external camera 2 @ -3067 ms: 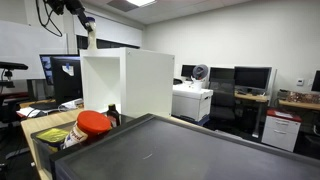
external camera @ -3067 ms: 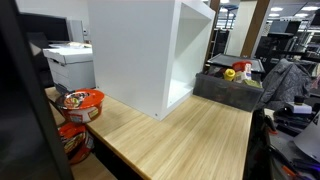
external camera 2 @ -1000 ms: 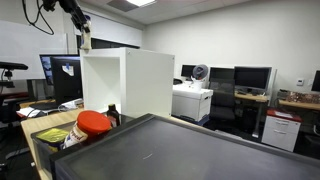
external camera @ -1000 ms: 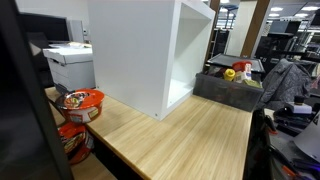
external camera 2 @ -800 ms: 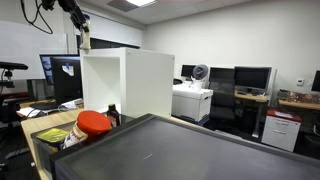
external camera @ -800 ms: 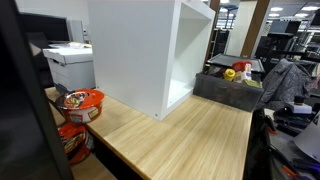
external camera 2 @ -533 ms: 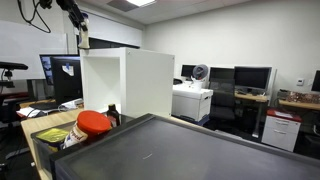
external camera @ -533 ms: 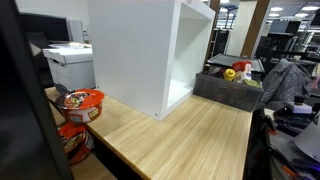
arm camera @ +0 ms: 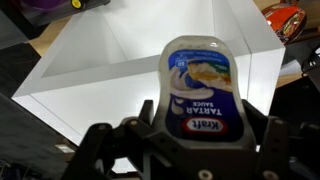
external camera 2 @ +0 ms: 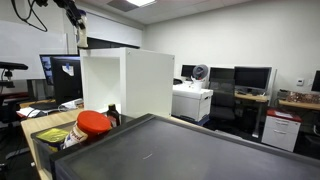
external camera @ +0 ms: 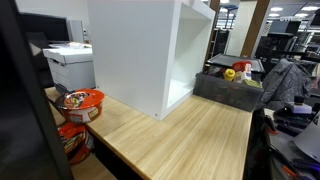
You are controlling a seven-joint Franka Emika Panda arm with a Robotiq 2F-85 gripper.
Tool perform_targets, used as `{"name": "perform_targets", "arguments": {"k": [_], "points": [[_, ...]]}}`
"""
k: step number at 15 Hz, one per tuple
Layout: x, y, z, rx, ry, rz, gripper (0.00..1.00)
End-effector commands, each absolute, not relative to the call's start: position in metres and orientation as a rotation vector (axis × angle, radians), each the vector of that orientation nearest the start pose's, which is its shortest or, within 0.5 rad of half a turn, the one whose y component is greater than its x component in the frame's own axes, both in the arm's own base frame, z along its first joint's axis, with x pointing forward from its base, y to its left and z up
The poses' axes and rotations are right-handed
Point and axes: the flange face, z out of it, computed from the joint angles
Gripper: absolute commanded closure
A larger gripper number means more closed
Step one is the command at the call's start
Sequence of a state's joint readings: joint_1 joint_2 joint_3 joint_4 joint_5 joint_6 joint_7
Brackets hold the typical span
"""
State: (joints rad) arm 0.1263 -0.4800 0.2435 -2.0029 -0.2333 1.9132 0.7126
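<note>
Tartar sauce bottle (arm camera: 200, 80) clamped in the tool (arm camera: 200, 128)
The tool's fingers press on both sides of the bottle and hold it up above the white cabinet (arm camera: 90, 75). An orange bowl (external camera: 82, 100) sits beside that cabinet on the surface (external camera: 190, 140).

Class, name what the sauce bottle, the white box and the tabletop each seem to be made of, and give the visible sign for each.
Sauce bottle: probably plastic, smooth, with a rounded moulded body under a printed Kraft label.
White box: likely painted or laminated board, with flat, even, matte white panels.
Tabletop: wood or wood-look laminate, with pale grain lines running along it.
</note>
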Motion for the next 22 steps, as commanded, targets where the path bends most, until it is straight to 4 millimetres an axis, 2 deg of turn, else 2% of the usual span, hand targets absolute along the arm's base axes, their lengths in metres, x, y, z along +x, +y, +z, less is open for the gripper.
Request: {"name": "perform_targets", "arguments": {"k": [1,6,16,22], "points": [[0.387,0.152,0.680,-3.094,0.521,-0.781,0.42],[0.384,0.139,0.658,-3.113,0.558,-0.716,0.42],[0.372,0.123,0.598,-3.162,0.564,-0.552,0.42],[0.367,0.113,0.568,-3.180,0.563,-0.522,0.42]]}}
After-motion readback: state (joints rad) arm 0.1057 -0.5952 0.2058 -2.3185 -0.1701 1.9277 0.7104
